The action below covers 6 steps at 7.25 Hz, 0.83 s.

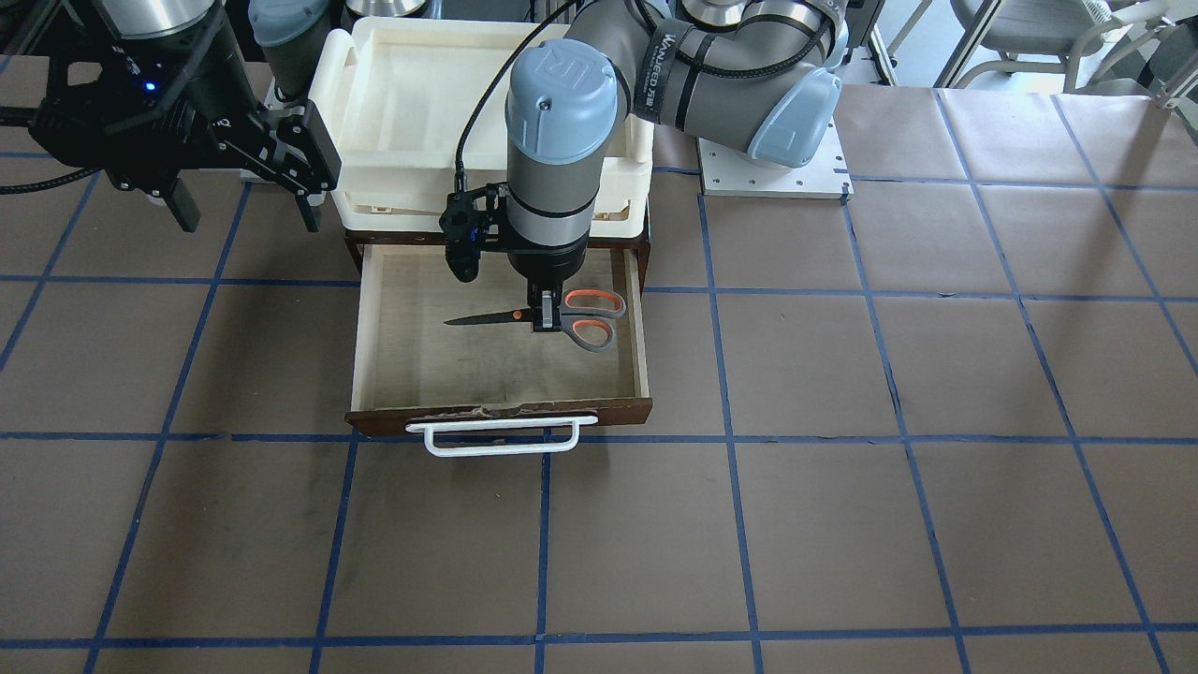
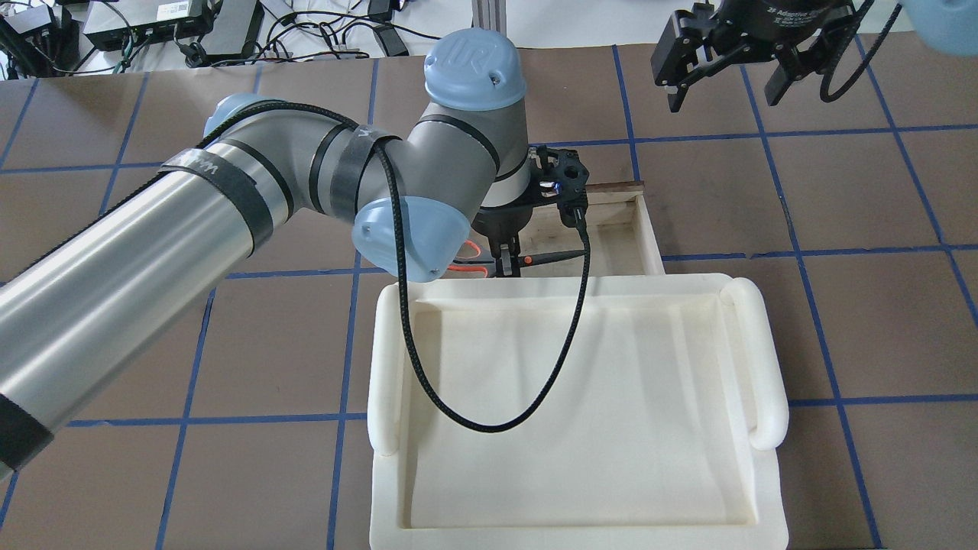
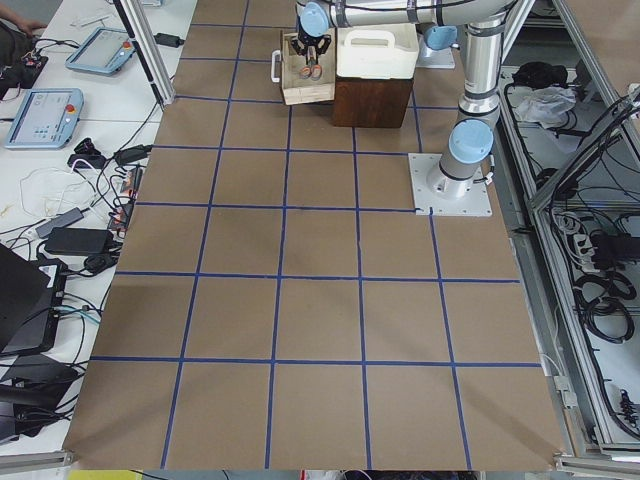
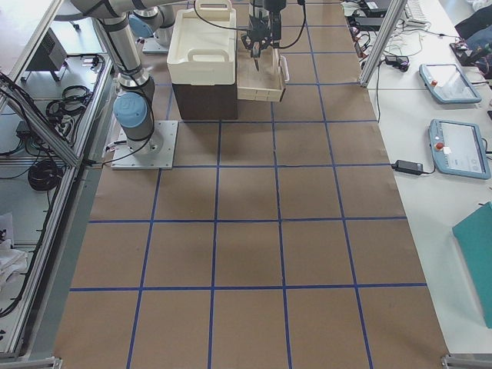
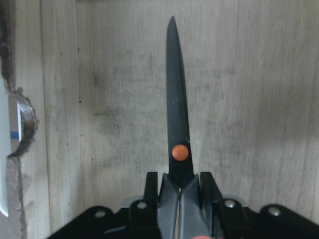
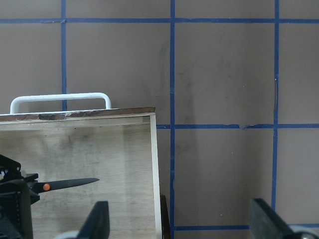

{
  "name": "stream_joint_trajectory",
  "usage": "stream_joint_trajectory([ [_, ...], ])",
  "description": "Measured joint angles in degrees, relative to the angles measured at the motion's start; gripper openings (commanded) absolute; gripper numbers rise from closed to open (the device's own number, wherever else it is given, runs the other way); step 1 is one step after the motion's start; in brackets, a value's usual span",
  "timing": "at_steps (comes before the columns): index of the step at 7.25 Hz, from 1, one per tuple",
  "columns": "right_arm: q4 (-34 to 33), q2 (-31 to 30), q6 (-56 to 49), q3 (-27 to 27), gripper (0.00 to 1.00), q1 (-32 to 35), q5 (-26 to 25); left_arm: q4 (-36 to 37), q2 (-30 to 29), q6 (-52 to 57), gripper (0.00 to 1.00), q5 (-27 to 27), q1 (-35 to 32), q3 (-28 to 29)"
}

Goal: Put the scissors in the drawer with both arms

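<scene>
The scissors have grey handles lined orange and lie level inside the open drawer, blades pointing to the view's left. My left gripper reaches straight down into the drawer and is shut on the scissors just behind the orange pivot. The left wrist view shows the fingers clamped on the scissors close over the pale drawer floor; I cannot tell if they touch it. My right gripper is open and empty, raised beside the drawer. It also shows in the right wrist view.
A cream-white foam tray sits on top of the brown cabinet, right behind the drawer. The drawer's white bar handle sticks out toward the table's far side. The left arm's black cable hangs over the tray.
</scene>
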Motion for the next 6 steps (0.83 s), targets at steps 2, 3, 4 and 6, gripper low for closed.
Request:
stream_joint_trajectory([
  [2,-0.2,0.0,0.3,0.6,1.0,0.0,0.0,0.1,-1.1,-0.4,0.0,0.0,-0.7,-0.1],
  [3,-0.2,-0.1,0.3,0.8,1.0,0.0,0.0,0.1,-1.6,-0.4,0.0,0.0,-1.1,-0.1],
  [4,-0.2,-0.1,0.2,0.9,1.0,0.0,0.0,0.1,-2.0,-0.4,0.0,0.0,-1.2,-0.1],
  [6,-0.3,-0.1,0.2,0.9,1.0,0.0,-0.1,0.2,-2.7,-0.4,0.2,0.0,-1.4,-0.2],
])
